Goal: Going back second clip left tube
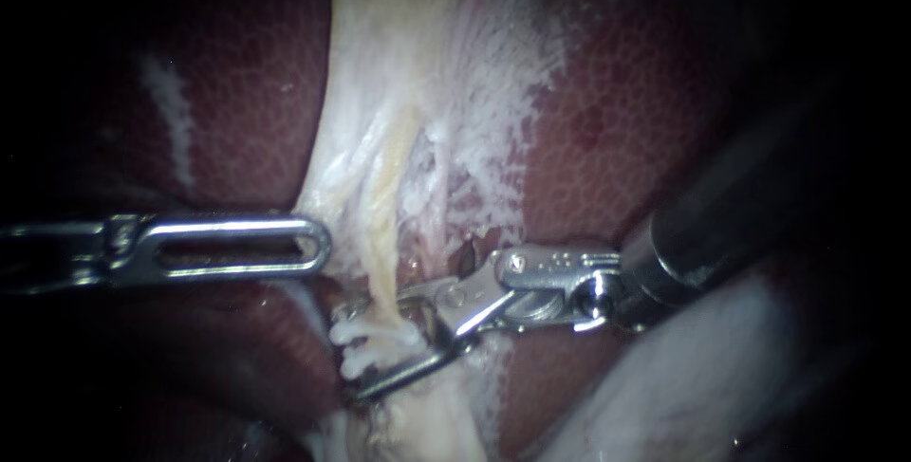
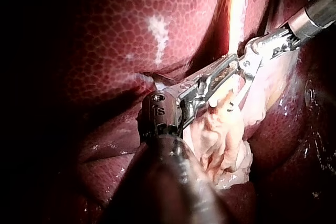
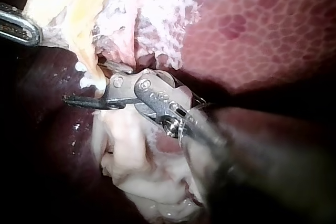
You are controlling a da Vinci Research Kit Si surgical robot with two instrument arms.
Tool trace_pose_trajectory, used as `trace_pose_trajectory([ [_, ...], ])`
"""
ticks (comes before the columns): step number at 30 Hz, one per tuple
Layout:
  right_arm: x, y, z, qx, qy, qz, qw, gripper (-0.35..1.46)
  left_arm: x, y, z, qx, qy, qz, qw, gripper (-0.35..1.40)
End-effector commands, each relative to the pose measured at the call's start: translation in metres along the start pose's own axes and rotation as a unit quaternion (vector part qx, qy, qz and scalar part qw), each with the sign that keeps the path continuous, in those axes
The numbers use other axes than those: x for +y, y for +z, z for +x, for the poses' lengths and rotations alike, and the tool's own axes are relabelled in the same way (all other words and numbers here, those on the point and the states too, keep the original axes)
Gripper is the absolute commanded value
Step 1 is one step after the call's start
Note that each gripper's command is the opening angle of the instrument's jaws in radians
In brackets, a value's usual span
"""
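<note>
Two hands: right instrument [image 1: 361, 353] spread astride tube [image 1: 383, 220] (white clip [image 1: 378, 335] alongside); left instrument [image 1: 313, 246] pressed together, liver [image 1: 242, 92] behind.

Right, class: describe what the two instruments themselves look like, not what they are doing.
The left instrument has a dark shaft and a dark wrist collar, then a bright silver metal end, flat and rounded, with one long slot through it. The right instrument has a thick, dark, glossy cylindrical shaft, a silver hinged wrist dotted with small rivets, and a thin, straight metal claw. No cables or sleeves show.
</note>
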Motion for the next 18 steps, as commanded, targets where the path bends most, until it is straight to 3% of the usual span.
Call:
trace_pose_trajectory([
  [1,0.0,0.0,0.0,0.0,-0.003,0.0,1.0,0.6,0.0,0.0,0.0,0.0,0.0,0.0,1.0,-0.35],
  [18,0.0002,0.0006,-0.0001,-0.001,-0.024,-0.003,0.9997,0.6,-0.0001,0.0,0.0,0.0,0.0,0.0,1.0,-0.35],
])
